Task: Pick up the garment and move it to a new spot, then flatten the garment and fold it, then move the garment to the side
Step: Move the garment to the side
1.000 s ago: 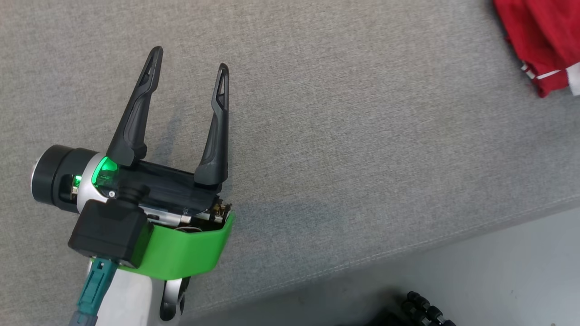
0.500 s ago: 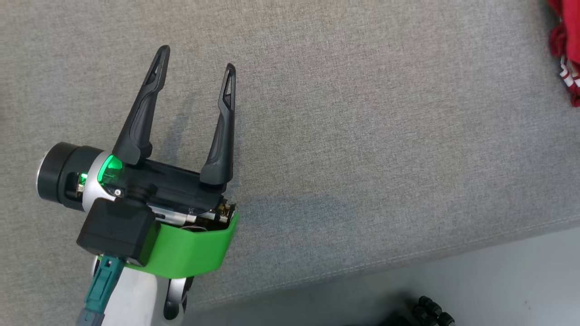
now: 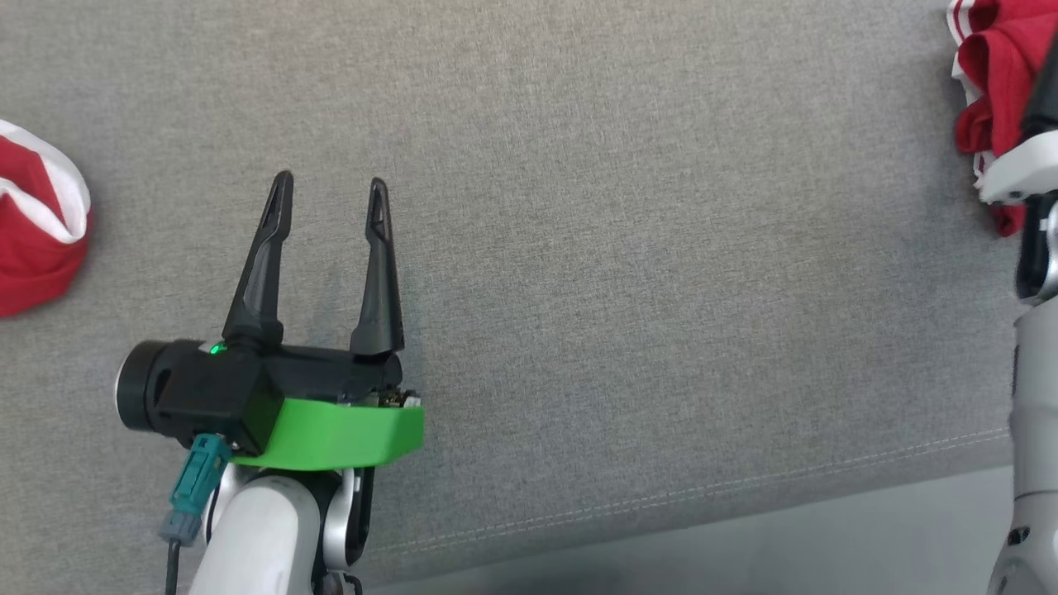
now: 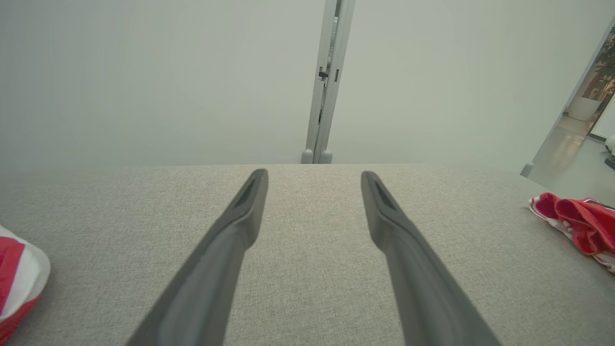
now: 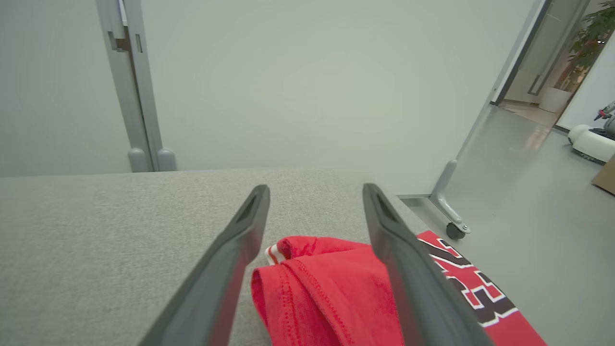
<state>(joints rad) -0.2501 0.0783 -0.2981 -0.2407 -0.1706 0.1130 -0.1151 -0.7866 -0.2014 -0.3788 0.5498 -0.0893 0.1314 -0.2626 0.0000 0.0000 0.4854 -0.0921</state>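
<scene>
At the far left a red cloth [image 3: 33, 240] with a white band lies on the grey cushion [image 3: 628, 248]; it has come into my head view only because my head has turned, not because it moved. Next along, my left gripper [image 3: 331, 182] hovers over bare cushion, fingers spread and empty, as it was a second ago. The middle of the cushion is bare. At the far right my right arm [image 3: 1033, 372] reaches to the garment [image 3: 992, 74], which lies folded at the cushion's right end, its printed part near the edge. My right gripper [image 5: 314, 192] has just let go: from the wrist, its fingers stand wide apart above the red folds (not pinching any cloth). So I judge the garment is set down at the side, and since it is folded, flattening and folding are already done.
</scene>
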